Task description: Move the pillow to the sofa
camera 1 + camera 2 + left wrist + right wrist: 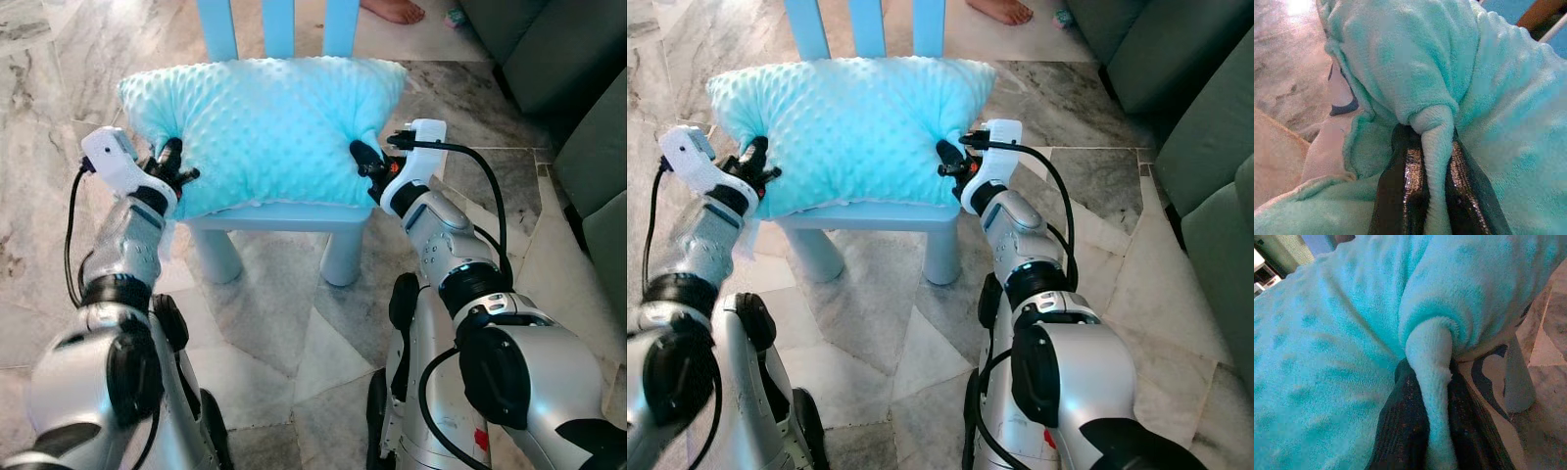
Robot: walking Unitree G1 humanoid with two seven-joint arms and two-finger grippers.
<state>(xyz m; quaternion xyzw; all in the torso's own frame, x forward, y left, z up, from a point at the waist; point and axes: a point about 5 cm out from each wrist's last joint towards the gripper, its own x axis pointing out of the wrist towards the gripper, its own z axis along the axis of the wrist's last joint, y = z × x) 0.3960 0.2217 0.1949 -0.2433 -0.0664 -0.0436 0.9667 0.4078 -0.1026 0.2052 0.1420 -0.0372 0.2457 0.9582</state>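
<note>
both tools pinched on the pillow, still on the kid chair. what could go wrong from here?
1. Left tool and right tool each pinch only a thin fold of the pillow; fabric could slip out on the lift.
2. The pillow rests against the chair back slats; dragging it might tip the light chair.
3. A person's foot is near the sofa; the carry path could cross it.

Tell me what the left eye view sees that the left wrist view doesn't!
Left eye view: both silver arms, the right gripper, the grey sofa and a person's bare foot. Left wrist view: up close, a fold of fabric pinched between the black fingers. Both: the blue chair, the turquoise pillow, the left gripper and the marble floor.
</note>
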